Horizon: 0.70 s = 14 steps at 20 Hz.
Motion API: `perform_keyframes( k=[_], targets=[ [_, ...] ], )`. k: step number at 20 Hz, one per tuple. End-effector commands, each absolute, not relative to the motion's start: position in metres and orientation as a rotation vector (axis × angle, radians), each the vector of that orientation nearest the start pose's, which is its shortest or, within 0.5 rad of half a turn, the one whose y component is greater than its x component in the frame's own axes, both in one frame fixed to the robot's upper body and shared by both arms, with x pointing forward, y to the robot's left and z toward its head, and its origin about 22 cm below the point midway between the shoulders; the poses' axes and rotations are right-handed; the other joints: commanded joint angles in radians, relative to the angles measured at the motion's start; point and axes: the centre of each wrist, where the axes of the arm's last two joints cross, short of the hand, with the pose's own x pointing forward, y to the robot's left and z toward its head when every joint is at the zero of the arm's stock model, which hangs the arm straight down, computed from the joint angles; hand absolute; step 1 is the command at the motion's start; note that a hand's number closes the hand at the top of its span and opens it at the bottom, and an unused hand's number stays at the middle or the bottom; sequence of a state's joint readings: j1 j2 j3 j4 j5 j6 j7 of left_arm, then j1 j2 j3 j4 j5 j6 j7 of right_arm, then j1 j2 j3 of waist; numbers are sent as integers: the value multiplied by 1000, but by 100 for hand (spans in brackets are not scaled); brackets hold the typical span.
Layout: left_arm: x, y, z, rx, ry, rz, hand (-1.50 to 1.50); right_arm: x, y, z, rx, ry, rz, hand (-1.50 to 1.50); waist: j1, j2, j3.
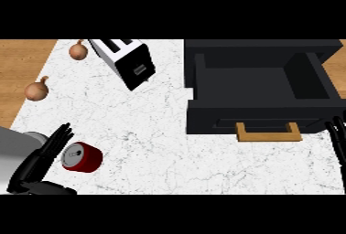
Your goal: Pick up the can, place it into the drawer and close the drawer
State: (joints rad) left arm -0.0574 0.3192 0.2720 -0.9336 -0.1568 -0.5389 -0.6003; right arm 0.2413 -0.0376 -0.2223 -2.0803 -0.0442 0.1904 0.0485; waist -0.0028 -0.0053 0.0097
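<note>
The fingers (55, 139) of the left hand (39, 162) are held straight and slightly spread, pointing up the view, with their tips just beside the left edge of the red can (82, 157); nothing is pinched or enclosed by them. Whether the can is actually touched cannot be told. The thumb is seen at the lower edge, stretched out below the can and apart from it. The grey forearm is seen behind the hand at the lower left corner.

The can is found standing upright on the white marble counter (169, 151), its silver top facing up.

The right hand (338, 137) is seen only at the right edge as straight dark fingers, resting near the drawer's front corner.

The black drawer (260, 84) is pulled open at the upper right, well apart from the can, and a wooden handle (268, 132) is fixed to its front. A toaster (128, 61) is placed at the top of the counter, tilted in the view. Two onions (79, 51) are seen to its left, both on the counter near its left edge.
</note>
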Motion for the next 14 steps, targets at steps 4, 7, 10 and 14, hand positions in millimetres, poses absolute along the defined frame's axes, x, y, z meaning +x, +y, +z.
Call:
perform_keyframes(
  k=[4,7,10,14],
  targets=[
    [218,385,-101,-145,-1541,-309,-150,150,-309,70,-184,-1810,-8,-150,-6,6,-10],
    [225,386,-88,-128,-1515,-313,-150,146,-288,77,-190,-1782,9,-150,-2,5,-10],
    [237,376,-84,-168,-1522,-307,-150,164,-293,85,-189,-1817,13,-150,1,4,-9],
    [238,374,-106,-151,-1508,-300,-150,178,-290,87,-171,-1803,4,-150,-2,6,-10]
  ],
)
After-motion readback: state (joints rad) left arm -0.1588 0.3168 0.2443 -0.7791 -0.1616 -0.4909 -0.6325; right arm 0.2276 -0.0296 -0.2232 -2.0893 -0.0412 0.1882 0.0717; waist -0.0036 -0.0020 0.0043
